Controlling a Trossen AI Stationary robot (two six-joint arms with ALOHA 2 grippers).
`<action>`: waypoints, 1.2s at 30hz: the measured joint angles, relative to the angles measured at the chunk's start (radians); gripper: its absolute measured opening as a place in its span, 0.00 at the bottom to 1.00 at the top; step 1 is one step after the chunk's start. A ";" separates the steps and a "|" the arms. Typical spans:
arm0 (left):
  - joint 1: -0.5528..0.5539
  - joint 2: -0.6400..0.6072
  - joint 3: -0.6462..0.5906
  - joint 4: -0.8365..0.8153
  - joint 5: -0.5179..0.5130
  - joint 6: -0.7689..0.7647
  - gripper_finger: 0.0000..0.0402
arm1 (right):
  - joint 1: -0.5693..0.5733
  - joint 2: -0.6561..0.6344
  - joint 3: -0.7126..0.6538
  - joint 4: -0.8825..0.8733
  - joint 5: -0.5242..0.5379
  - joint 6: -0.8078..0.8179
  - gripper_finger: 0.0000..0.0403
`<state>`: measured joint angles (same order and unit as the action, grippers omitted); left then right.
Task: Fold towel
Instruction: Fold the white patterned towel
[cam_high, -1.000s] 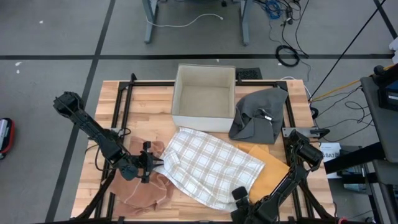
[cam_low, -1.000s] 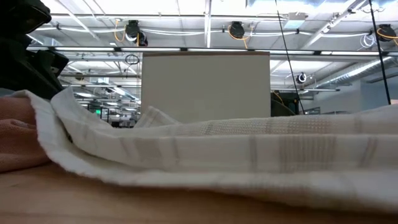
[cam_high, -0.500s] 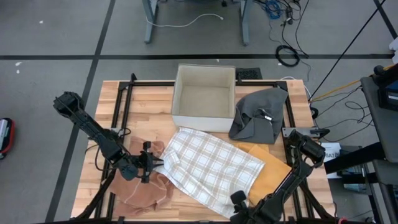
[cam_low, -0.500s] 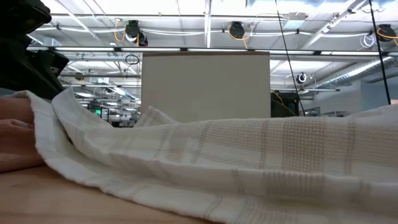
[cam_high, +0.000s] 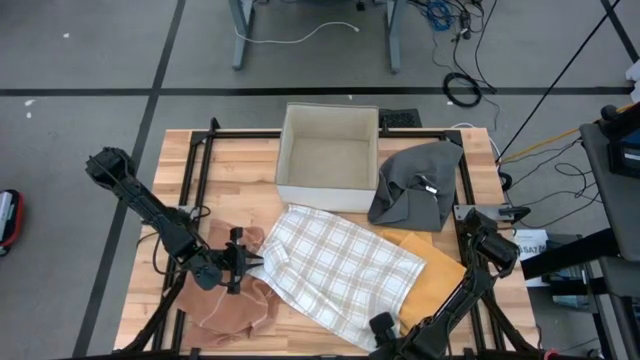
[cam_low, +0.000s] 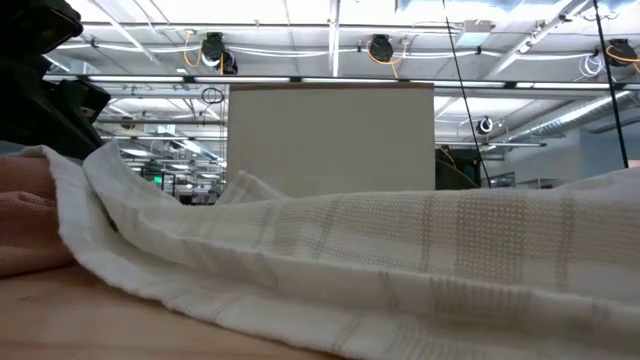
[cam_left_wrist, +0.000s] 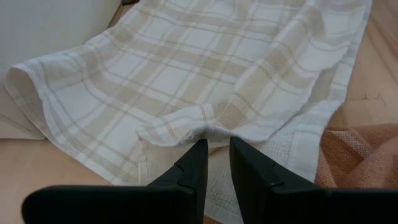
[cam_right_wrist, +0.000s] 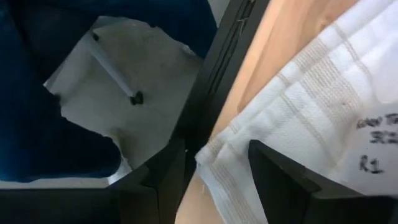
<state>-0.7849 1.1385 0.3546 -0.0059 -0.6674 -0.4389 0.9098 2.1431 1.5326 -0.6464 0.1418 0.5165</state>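
Observation:
The white plaid towel (cam_high: 340, 265) lies spread across the middle of the table, and its left part rests over a pink cloth (cam_high: 232, 308). My left gripper (cam_high: 243, 263) is at the towel's left edge, part open just short of a raised fold (cam_left_wrist: 205, 132). My right gripper (cam_high: 383, 322) is at the table's near edge, pointing steeply down, open. In the right wrist view the towel's near corner (cam_right_wrist: 292, 118) lies between and beyond its fingers (cam_right_wrist: 214, 149); whether they touch it I cannot tell. The low view shows the towel (cam_low: 380, 260) draped low over the wood. My left gripper has a small raised fold at the towel's left edge (cam_left_wrist: 211, 135) just beyond its two parted fingertips. It comes slanting down from the table's left side. The fold stands a little above the table, and the rest of the towel lies flat beyond it.
A white open box (cam_high: 328, 155) stands at the far middle. A grey cloth (cam_high: 415, 185) lies to its right, and a mustard cloth (cam_high: 440, 278) lies under the towel's right edge. Black frame rails (cam_high: 200, 170) run along the table's sides.
The towel's near right part has sunk and spread toward the near edge; in the low view its hem now sits lower and closer. The left end at my left gripper has stayed put. My right gripper has shifted slightly toward the near edge.

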 joint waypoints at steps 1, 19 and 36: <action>0.000 0.000 0.000 0.000 0.000 0.000 0.18 | 0.000 0.000 0.000 -0.003 0.010 0.001 0.43; 0.000 0.000 0.000 -0.001 0.000 -0.006 0.18 | -0.015 -0.011 -0.001 -0.100 0.043 -0.005 0.39; 0.000 0.000 0.000 -0.001 0.001 -0.003 0.18 | -0.020 -0.015 -0.022 -0.096 0.075 -0.002 0.02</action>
<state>-0.7849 1.1385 0.3546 -0.0069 -0.6666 -0.4419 0.8902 2.1280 1.5108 -0.7429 0.2166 0.5144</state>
